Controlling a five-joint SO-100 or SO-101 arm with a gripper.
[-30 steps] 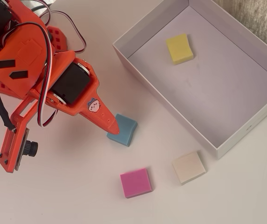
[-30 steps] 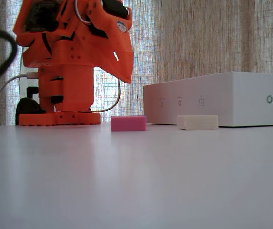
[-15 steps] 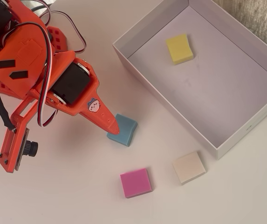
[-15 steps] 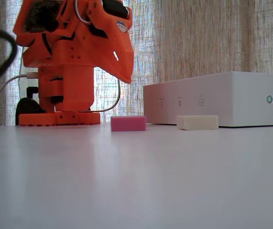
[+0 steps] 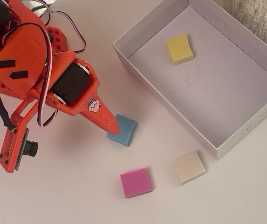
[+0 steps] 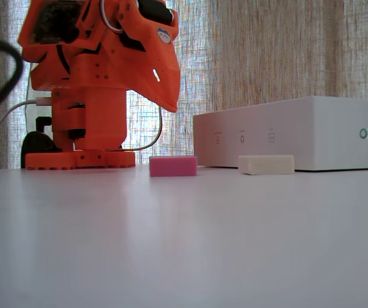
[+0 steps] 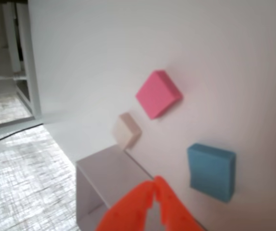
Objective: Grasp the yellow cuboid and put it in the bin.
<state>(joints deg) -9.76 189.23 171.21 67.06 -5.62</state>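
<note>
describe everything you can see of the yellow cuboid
The yellow cuboid is a small, flat, roughly square block that looks like matte foam, with slightly rounded corners. In the overhead view it lies flat on the greyish-lilac floor of the bin, toward its upper end, clear of the walls and turned a little askew. Nothing but the floor touches it. The fixed view and wrist view do not show it.

The white bin (image 6: 299, 131) carries the only lettering: in the fixed view, at the right edge of its side wall, dark letters run off the picture and appear mirrored, reading roughly "NELK", with a small green ring just left of them. Three tiny grey marks sit further left on the same wall, too small to read. A small cartoon-face sticker (image 5: 93, 105) sits on the orange arm; no words on it can be made out.
</note>
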